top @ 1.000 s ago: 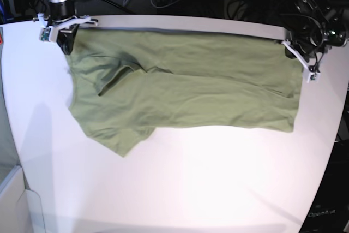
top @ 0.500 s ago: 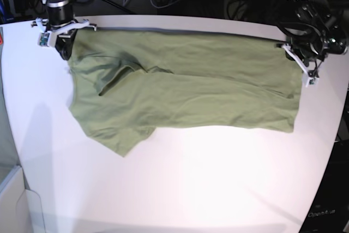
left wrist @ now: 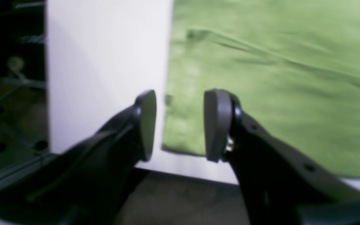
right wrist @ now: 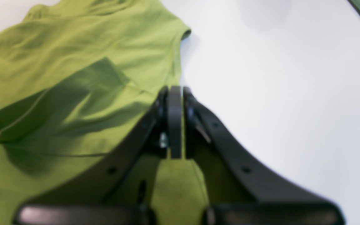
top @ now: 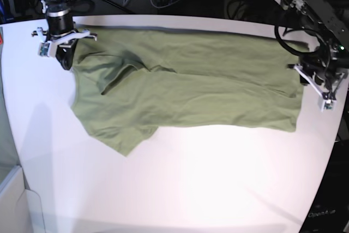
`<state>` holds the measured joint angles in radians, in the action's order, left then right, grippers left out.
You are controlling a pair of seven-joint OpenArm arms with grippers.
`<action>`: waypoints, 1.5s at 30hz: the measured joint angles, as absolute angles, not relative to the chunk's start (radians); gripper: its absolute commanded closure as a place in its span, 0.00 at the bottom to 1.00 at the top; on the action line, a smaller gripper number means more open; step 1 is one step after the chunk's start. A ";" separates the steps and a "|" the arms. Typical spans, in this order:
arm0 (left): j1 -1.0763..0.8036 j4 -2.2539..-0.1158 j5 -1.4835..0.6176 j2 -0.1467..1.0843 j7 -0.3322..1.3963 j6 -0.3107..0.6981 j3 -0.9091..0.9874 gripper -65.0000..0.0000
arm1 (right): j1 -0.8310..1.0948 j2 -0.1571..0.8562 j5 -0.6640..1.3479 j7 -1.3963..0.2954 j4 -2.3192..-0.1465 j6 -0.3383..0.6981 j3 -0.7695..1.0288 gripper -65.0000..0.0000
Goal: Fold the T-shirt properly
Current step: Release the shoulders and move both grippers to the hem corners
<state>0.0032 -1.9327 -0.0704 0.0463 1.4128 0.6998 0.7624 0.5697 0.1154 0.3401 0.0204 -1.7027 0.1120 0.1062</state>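
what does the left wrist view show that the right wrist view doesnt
Only the left wrist view: the left gripper, jaws apart with nothing between them, above the T-shirt's corner, plus the table's edge and the dark floor beyond it.

Only the right wrist view: the right gripper, jaws shut on nothing, and a sleeve beside a folded-over flap.

Both: green shirt on white table, black fingers in front.
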 measured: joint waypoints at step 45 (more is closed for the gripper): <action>0.253 -1.428 -0.079 0.185 1.177 0.696 0.867 0.22 | -0.534 0.212 0.246 -0.460 -0.846 0.547 -0.201 0.35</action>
